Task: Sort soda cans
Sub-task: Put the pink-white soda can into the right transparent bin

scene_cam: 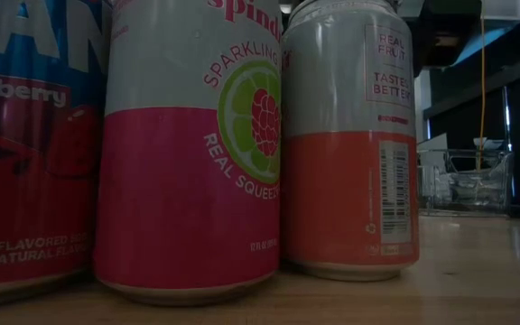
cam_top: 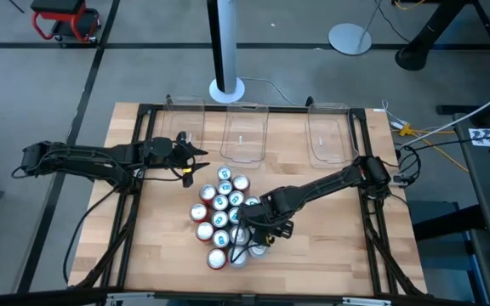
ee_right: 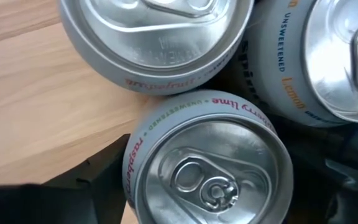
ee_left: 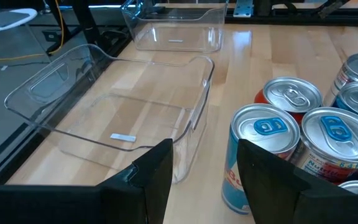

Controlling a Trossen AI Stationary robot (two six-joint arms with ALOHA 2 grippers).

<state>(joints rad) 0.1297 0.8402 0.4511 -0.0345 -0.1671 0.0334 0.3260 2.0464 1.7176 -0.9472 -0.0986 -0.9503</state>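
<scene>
Several soda cans [cam_top: 226,217] with silver tops stand upright in a tight cluster on the wooden table. My right gripper [cam_top: 258,234] points steeply down over the cluster's near right side. It is open, its two fingers astride a white raspberry-lime can [ee_right: 210,168] whose top faces the wrist camera. My left gripper [cam_top: 201,161] hovers open and empty at the cluster's far left, by a blue-topped can [ee_left: 263,155]. The low view shows a pink-and-white can [scene_cam: 188,153] close up, standing on its base. My right gripper has one finger [ee_right: 98,183] close beside the raspberry-lime can's side wall [ee_right: 129,168], coming from above. I cannot tell whether it touches. A dark gap shows between the can and the other finger [ee_right: 350,186]. The can stands upright on the table.
Three clear plastic bins [cam_top: 185,127] [cam_top: 245,136] [cam_top: 328,136] stand in a row along the far edge; one [ee_left: 117,106] lies just ahead of my left gripper. Neighbouring cans [ee_right: 154,37] [ee_right: 328,56] crowd the one under my right gripper. Bare wood shows near the front and right edges.
</scene>
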